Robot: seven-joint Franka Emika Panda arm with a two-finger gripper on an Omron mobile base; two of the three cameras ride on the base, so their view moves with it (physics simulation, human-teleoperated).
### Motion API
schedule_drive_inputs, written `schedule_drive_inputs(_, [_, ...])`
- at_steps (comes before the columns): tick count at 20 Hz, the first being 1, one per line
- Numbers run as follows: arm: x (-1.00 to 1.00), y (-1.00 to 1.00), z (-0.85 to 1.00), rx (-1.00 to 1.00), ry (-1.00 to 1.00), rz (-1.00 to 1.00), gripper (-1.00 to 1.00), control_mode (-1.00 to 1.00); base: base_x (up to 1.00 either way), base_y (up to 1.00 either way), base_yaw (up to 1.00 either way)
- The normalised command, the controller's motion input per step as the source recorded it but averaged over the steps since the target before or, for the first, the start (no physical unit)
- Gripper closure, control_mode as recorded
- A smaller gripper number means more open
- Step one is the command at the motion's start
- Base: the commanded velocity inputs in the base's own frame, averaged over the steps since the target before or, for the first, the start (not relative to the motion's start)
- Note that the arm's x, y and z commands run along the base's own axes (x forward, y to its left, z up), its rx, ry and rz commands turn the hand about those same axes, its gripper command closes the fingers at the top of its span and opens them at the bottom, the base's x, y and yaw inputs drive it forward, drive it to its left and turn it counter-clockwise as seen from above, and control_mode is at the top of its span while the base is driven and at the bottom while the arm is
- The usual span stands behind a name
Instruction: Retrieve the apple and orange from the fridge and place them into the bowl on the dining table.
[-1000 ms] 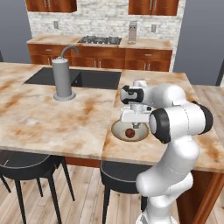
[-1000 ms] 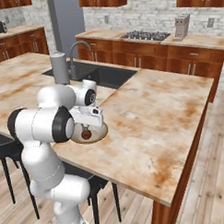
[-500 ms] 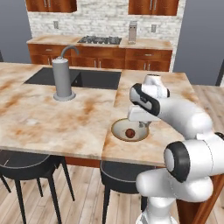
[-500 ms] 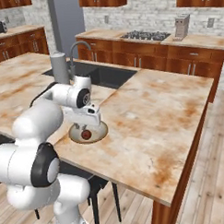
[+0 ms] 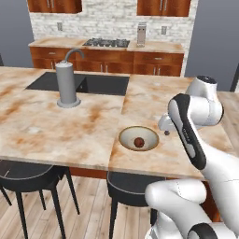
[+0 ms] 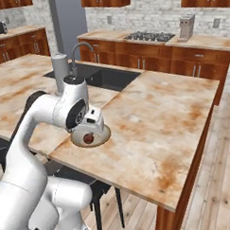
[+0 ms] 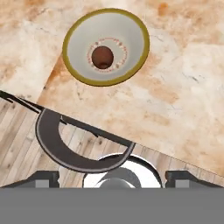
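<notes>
On dining table (image 5: 56, 130), bowl (image 5: 125, 140) seemingly holds apple (image 5: 138, 142)

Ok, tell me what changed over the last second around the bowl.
The hand has opened, lifted off the bowl and swung away to its right side. The apple, let go, lies loose in the bowl. Bowl and dining table have not moved.

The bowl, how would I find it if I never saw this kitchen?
Look at the big marble dining table with the sink in it. Near its front edge, right of the grey faucet, sits the round tan bowl. It is the only dish there, with one dark red apple inside.
</notes>
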Motion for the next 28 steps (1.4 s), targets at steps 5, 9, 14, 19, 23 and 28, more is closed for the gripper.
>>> schedule_drive_inputs(5, [-0.94,-0.04,0.82,0.00,-0.18,-0.07,-1.00,-1.00,0.00,0.00,0.00])
schedule_drive_inputs(9, [-0.82,-0.01,0.49,-0.01,-0.06,-0.11,-1.00,-1.00,0.00,0.00,0.00])
schedule_drive_inputs(14, [-0.60,-0.01,0.09,-0.01,-0.07,-0.08,-1.00,1.00,-0.10,-0.07,-0.02])
schedule_drive_inputs(19, [0.00,0.00,0.00,0.00,0.00,0.00,-1.00,1.00,-0.67,-0.83,-0.22])
schedule_drive_inputs(23, [0.00,0.00,0.00,0.00,0.00,0.00,-1.00,1.00,-0.68,-0.99,-0.30])
schedule_drive_inputs(28, [0.00,0.00,0.00,0.00,0.00,0.00,-1.00,1.00,-0.12,-1.00,-0.31])
